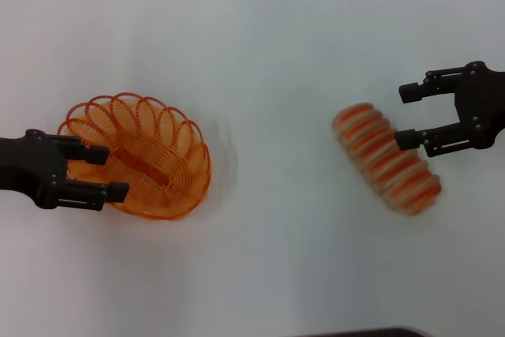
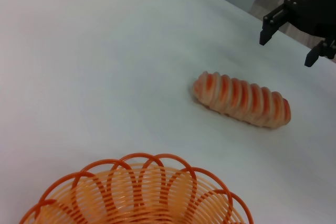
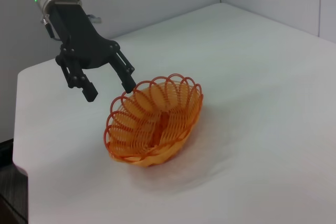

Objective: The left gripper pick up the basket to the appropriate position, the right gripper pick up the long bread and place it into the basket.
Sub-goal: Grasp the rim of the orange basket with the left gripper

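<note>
basket (image 1: 146,155) sitting on bench (image 1: 276,53) | left gripper (image 1: 101,171) jaws spread around its rim, getting ready to lift | right gripper (image 1: 409,116) jaws spread beside long bread (image 1: 387,157), far from basket

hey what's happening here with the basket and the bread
A two-armed robot is setting up to put bread in a basket. The left claw, open, is at the rim of the orange wire basket, one finger over the rim and one outside it, not closed on it. The right claw, also open, is above and beside the long bread, which lies on the white table, not yet gripped. The basket is empty.
</note>
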You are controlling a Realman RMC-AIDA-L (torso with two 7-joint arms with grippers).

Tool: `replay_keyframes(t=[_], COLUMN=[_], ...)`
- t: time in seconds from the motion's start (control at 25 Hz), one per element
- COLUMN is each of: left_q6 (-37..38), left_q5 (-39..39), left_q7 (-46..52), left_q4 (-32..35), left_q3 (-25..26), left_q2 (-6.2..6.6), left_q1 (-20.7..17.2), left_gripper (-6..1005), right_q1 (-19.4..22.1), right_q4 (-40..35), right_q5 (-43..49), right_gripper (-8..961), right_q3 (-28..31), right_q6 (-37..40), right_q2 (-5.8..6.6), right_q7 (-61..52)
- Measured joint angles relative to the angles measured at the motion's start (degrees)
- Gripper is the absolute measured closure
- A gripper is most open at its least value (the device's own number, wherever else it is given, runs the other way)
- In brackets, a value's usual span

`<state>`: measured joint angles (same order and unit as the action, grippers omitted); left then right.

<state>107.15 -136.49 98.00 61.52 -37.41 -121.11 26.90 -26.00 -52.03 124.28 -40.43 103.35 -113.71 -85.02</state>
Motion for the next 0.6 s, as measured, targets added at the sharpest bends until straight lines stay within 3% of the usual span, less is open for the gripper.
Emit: replay_keyframes(t=[0.6], left_q6=[0.2], left_q5=[0.0], left_q7=[0.0], left_q4=[0.2], left_q3=[0.0], left_q2=[0.26], left_q1=[0.1], left_gripper=[218], right_q1=[-0.1], right_q4=[0.0], right_q5=[0.0], right_gripper=[129], right_q3=[0.0], right_q6=[-0.1], right_q2=[-0.22], right_q7=[-0.3])
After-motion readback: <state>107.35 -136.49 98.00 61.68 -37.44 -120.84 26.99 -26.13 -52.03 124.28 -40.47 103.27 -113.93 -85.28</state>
